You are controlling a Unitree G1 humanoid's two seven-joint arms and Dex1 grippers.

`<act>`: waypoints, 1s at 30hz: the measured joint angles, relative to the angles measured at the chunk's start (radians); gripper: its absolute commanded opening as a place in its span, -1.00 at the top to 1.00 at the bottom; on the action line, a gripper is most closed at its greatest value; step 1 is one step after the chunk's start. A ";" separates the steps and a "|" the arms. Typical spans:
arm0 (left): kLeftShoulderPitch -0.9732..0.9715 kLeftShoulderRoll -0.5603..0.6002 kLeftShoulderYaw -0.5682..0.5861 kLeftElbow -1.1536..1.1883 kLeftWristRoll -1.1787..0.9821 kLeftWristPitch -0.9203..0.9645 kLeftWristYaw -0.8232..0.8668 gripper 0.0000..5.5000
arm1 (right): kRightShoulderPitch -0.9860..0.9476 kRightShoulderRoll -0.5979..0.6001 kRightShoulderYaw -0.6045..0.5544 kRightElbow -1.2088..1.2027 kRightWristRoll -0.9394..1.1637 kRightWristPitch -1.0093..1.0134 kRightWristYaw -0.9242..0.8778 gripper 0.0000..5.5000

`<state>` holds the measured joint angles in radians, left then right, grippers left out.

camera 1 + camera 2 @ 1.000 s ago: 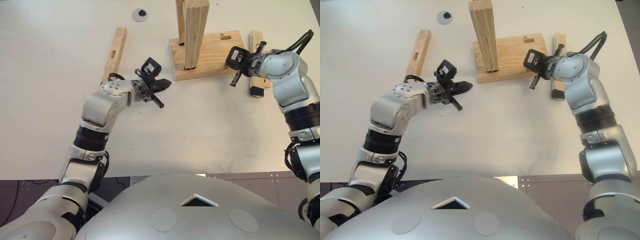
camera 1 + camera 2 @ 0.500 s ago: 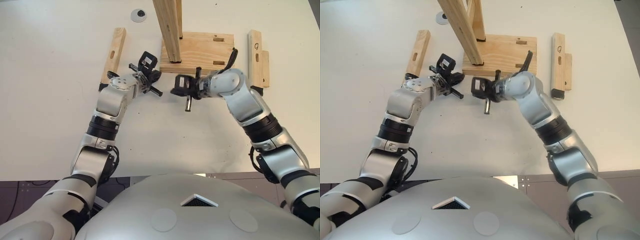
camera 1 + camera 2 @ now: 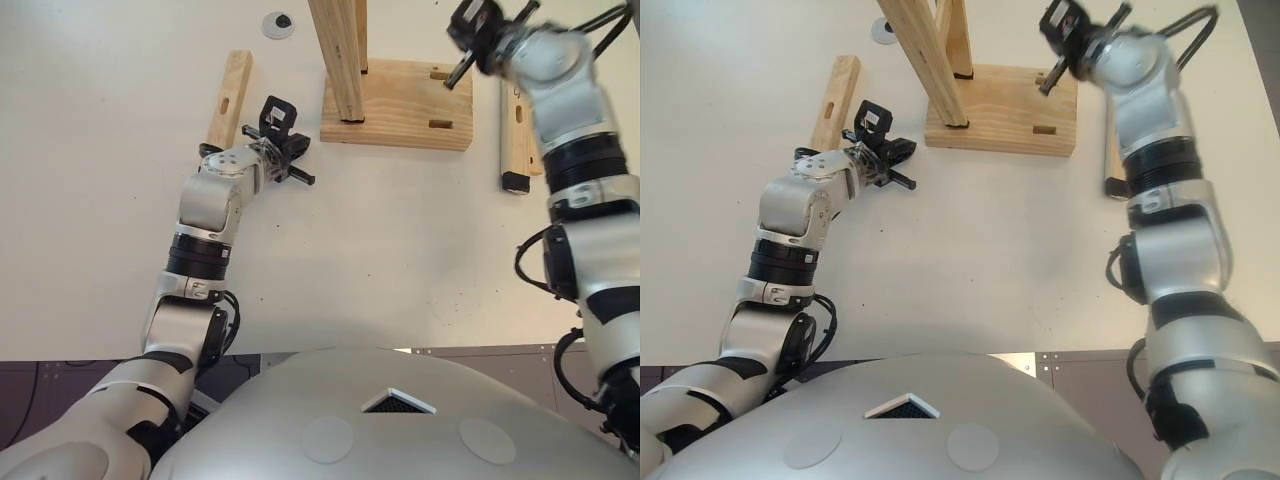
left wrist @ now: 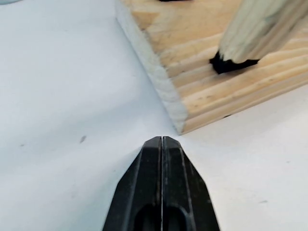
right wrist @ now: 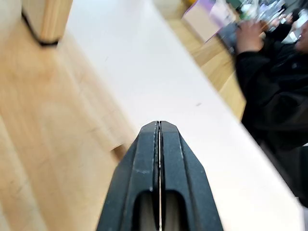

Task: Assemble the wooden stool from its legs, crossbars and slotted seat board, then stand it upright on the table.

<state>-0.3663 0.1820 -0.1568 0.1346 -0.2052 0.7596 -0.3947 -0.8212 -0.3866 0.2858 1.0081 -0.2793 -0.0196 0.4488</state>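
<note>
The right arm has swung away from the table in front of the board and is now raised over the board's far right corner. The left arm has moved only a little, away from the board's left side.

The flat light-wood slotted seat board [image 3: 400, 115] lies on the white table [image 3: 400, 260], in the far middle of it. Two thick light-wood legs stand upright in the board's left part: the near leg [image 3: 337, 60] and the far leg [image 3: 359, 35] just behind it. Two small rectangular slots on the right part of the board are open.

The left gripper [image 4: 162, 140] is low over the table, and its black fingers are pressed together with nothing between them. The tips point at the near left corner of the board and are just beside it. I cannot tell if they touch the wood.

The right gripper [image 5: 159, 124] also has its two fingers pressed together and holds nothing. It hangs over the board surface, close to the far right slot. I cannot tell if it touches the board.

A loose light-wood bar with an oval slot [image 3: 229, 98] lies flat on the table to the left of the left gripper. Another loose wooden bar with a dark end [image 3: 511, 140] lies just right of the board, partly hidden behind the right arm. A small round grey disc [image 3: 278, 25] sits on the far part of the table.
</note>
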 measured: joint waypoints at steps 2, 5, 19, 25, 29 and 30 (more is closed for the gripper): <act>-0.014 -0.014 -0.017 -0.005 0.000 0.008 -0.006 1.00 | -0.005 0.020 0.043 0.112 -0.053 -0.081 -0.067 1.00; -0.026 -0.031 -0.028 -0.047 -0.001 0.021 -0.008 1.00 | -0.019 0.013 0.070 0.151 -0.080 -0.109 -0.027 1.00; -0.024 -0.050 0.028 0.032 0.037 -0.042 0.062 1.00 | 0.090 -0.058 0.155 -0.285 -0.007 -0.038 0.529 1.00; -0.041 -0.016 0.071 0.101 0.068 -0.105 0.083 1.00 | 0.183 0.065 0.245 -0.572 0.097 0.145 0.742 1.00; -0.049 -0.004 0.213 0.096 -0.048 -0.108 0.047 1.00 | 0.209 0.117 0.154 -0.559 0.184 0.231 0.645 1.00; -0.045 -0.002 0.258 0.077 -0.093 -0.103 0.032 1.00 | 0.210 0.115 0.099 -0.554 0.210 0.270 0.606 1.00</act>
<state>-0.4117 0.1801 0.1016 0.2118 -0.2985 0.6565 -0.3627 -0.6113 -0.2714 0.3846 0.4539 -0.0691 0.2505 1.0550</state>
